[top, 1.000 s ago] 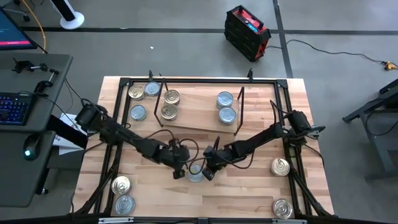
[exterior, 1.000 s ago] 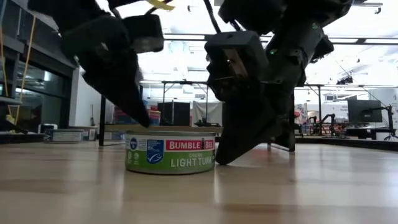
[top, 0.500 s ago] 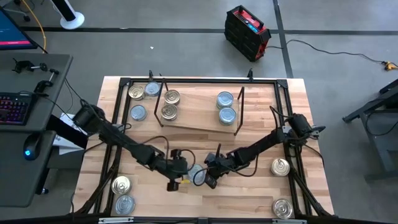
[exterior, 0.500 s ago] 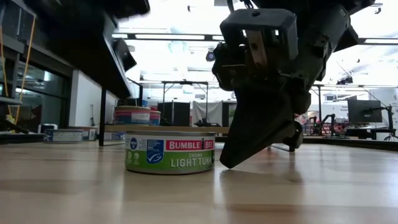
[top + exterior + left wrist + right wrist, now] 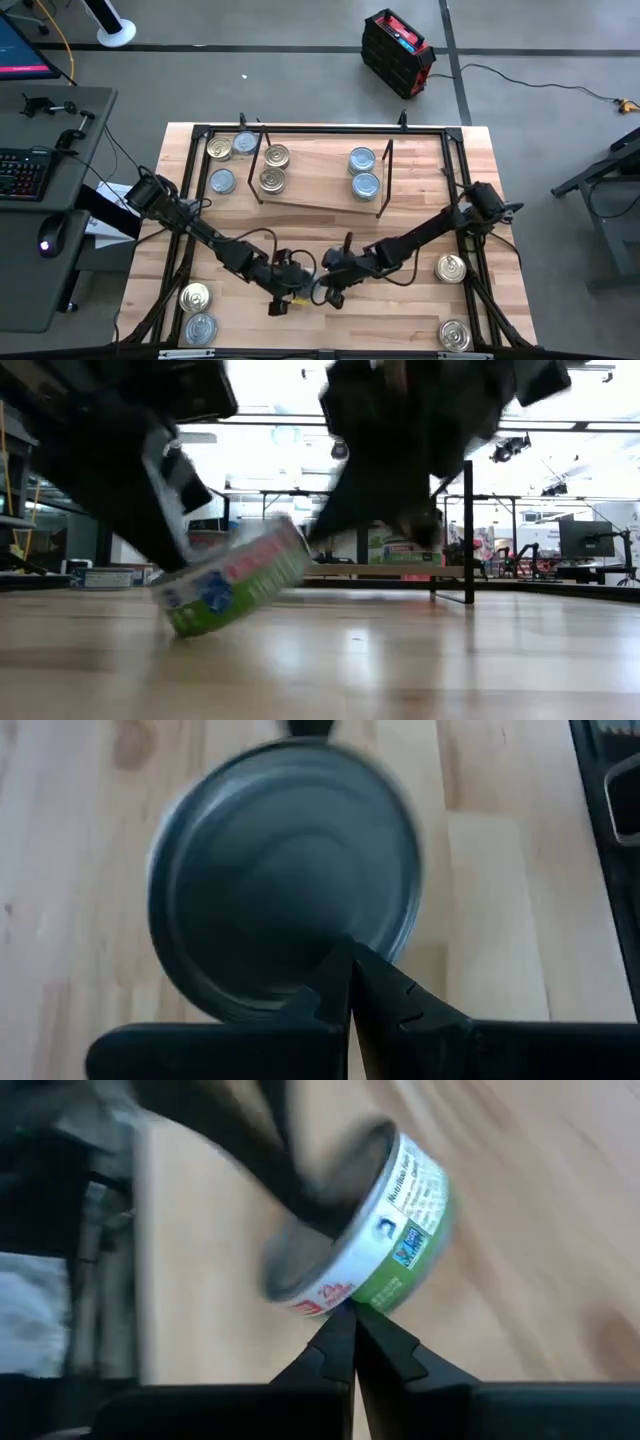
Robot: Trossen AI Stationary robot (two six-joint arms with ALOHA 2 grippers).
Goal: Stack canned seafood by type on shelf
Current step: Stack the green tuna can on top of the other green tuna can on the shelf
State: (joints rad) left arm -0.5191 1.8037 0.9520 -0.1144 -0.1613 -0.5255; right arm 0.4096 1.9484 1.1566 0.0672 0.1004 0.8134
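While both arms meet low over the front middle of the bench (image 5: 400, 310), we see the right hand (image 5: 352, 1325) with its two fingers pressed tightly together, gripping nothing; its closed tip touches the green-labelled side of a tilted tin (image 5: 360, 1240). The left hand (image 5: 348, 982) is likewise narrowed to a closed point, its tip lying against the tin's silver-blue lid, and holds nothing between the fingers. In the low view that tin (image 5: 232, 575) leans on one edge, its other side raised off the wood, with the dark arms on either side of it.

Farther out, we find the shelf (image 5: 320, 170) at the back of the bench, its black brackets at either end. Two gold-lidded tins (image 5: 275, 167) sit toward its left end and two silver-blue tins (image 5: 363, 172) toward its right. Beside the shelf's left end, off the board, lie three more tins (image 5: 225, 160). Two tins (image 5: 197, 310) rest at the bench's front left corner, and two gold-lidded ones (image 5: 452, 300) lie along its right side.
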